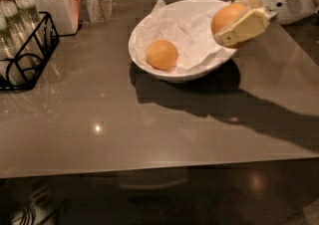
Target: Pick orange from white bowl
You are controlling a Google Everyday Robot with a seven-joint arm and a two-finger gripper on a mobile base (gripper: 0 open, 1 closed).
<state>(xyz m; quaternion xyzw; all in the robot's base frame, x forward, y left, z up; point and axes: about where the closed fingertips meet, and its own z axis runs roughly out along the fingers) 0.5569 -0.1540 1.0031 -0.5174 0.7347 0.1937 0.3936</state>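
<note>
Camera view, end effector [228,24] grasping orange [223,15] over right rim of white bowl [174,73]

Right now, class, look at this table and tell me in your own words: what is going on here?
The robot's two-finger gripper is shut on the round deep-orange fruit, the orange, holding it at the right rim of the wide glossy white bowl. A paler yellow-orange fruit lies inside on crumpled white paper.
</note>
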